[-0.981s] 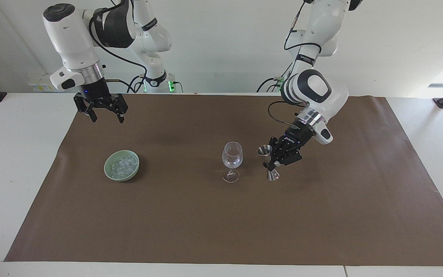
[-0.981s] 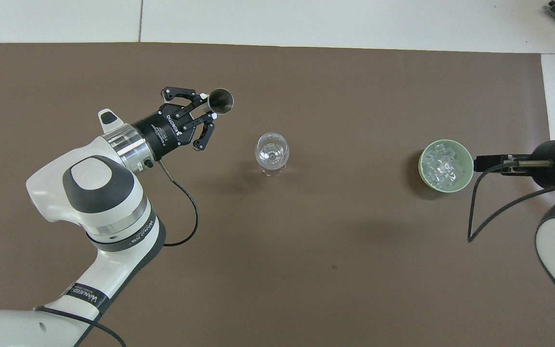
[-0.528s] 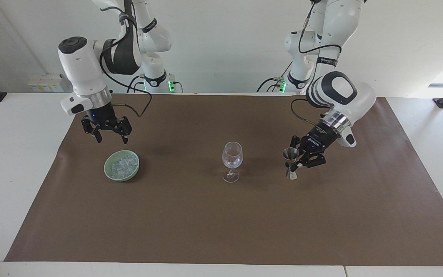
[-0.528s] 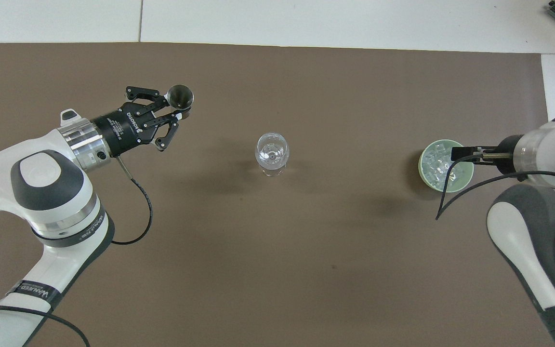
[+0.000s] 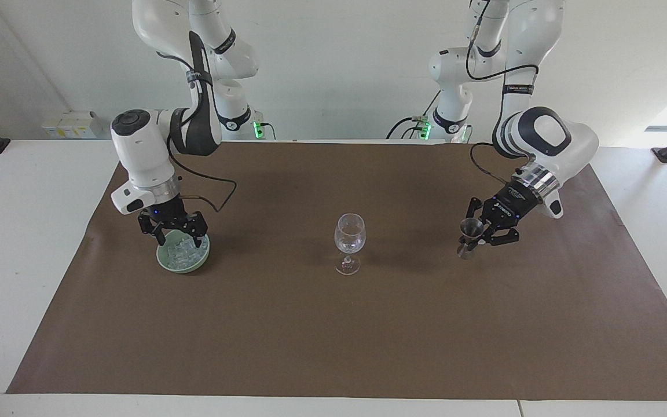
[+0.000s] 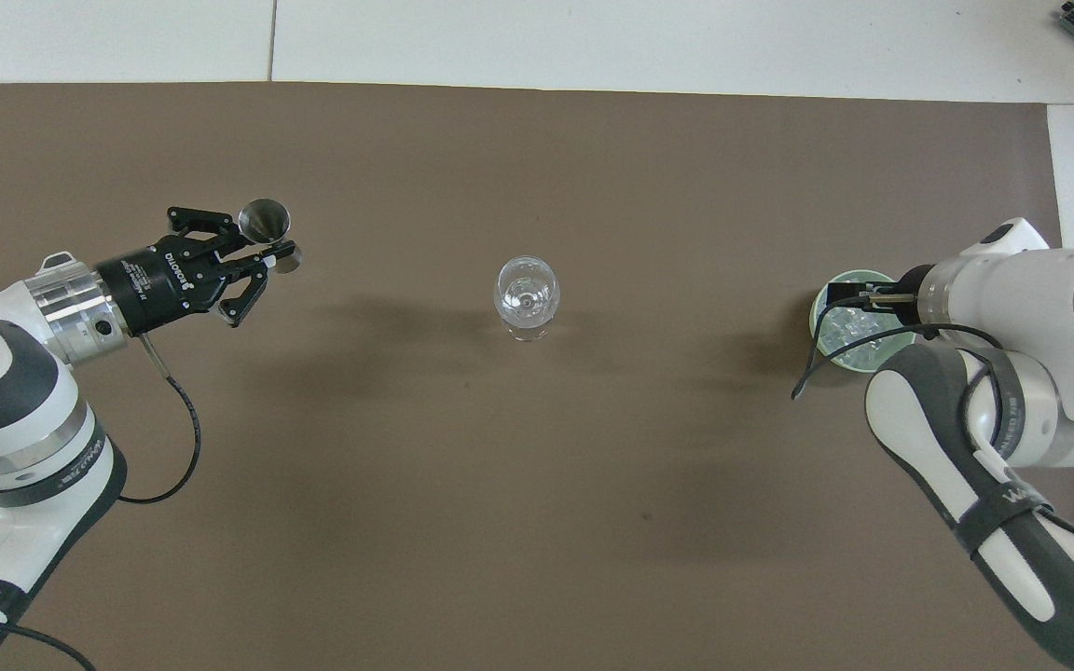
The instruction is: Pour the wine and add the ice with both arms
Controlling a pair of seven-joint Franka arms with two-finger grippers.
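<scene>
The left gripper (image 5: pixel 480 234) grasps the metal measuring cup (image 5: pixel 470 237) above the mat (image 5: pixel 333 324). The right gripper (image 5: pixel 175 231), fingers spread, is over the ice (image 5: pixel 183 250) in the green bowl (image 5: pixel 180 266); the wine glass (image 5: pixel 349 242) stands between the 2.

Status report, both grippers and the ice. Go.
Left gripper shut on jigger, toward the left arm's end. Right gripper open over green bowl of ice. Wine glass unobstructed.

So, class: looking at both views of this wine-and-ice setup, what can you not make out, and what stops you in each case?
- Overhead view: part of the right gripper; its own arm covers it.
- Overhead view: part of the green bowl and its ice, under the same arm.
- Both views: whether the wine glass holds liquid; it is clear.
</scene>
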